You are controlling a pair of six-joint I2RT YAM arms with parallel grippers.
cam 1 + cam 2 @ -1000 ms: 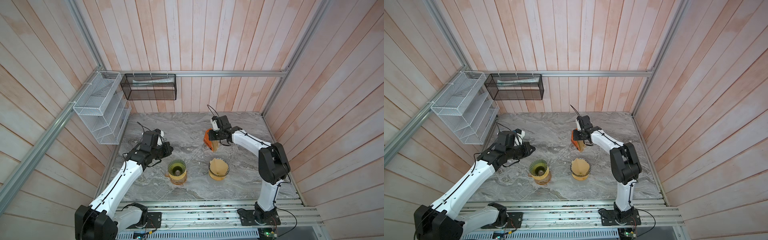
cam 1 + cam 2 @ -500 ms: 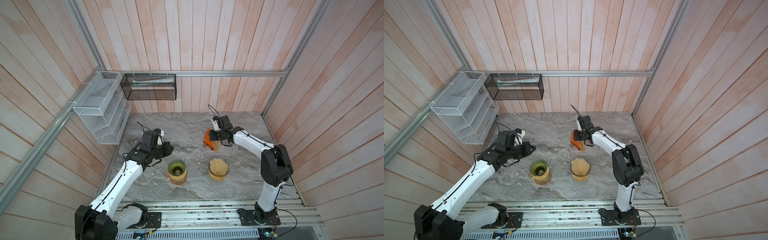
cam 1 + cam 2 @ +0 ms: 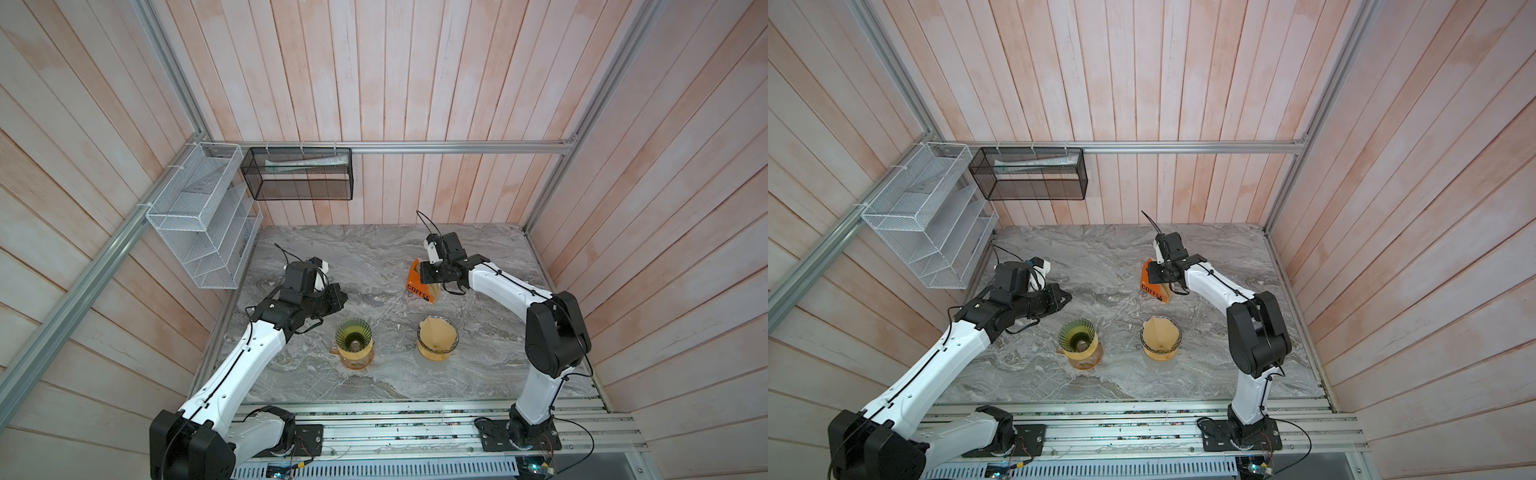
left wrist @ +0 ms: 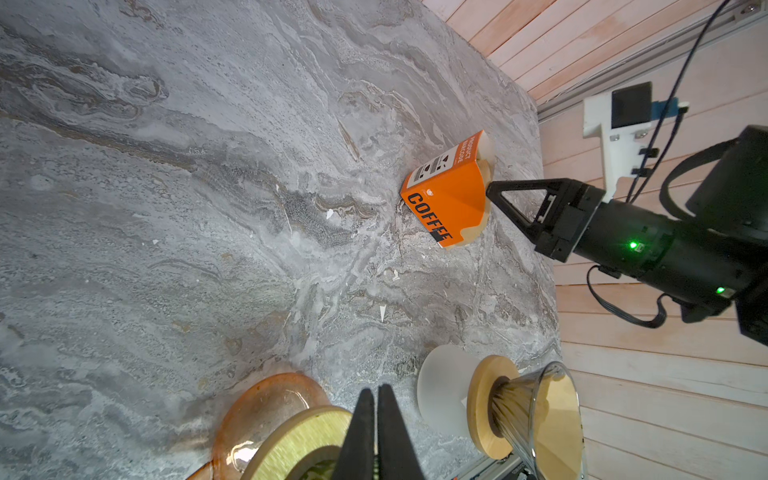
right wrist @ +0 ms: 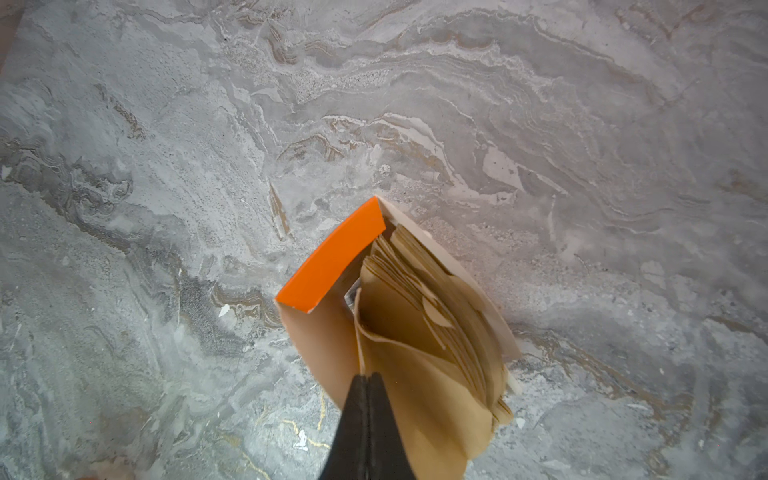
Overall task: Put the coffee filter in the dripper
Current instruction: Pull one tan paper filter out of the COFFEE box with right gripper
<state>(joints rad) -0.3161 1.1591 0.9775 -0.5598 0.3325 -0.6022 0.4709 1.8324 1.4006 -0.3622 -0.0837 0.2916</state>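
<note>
The brown paper coffee filter point(image 5: 419, 386) is the front one of a stack in the open orange cardboard box marked COFFEE point(image 3: 419, 283) on the grey marbled table point(image 3: 374, 257). The right gripper point(image 5: 368, 376) is closed tight, pinching the filter's upper edge. Nearer the front, the green ribbed dripper point(image 3: 354, 337) stands beside a paper-lined clear glass dripper point(image 3: 437, 337). The left gripper point(image 4: 376, 390) hovers by the green one, fingers together, holding nothing.

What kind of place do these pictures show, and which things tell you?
Probably a robot test cell staged as a coffee counter: two robot arms bolted to a rail, a marble tabletop boxed in by wood panelling, and two drippers near an orange filter box.
</note>
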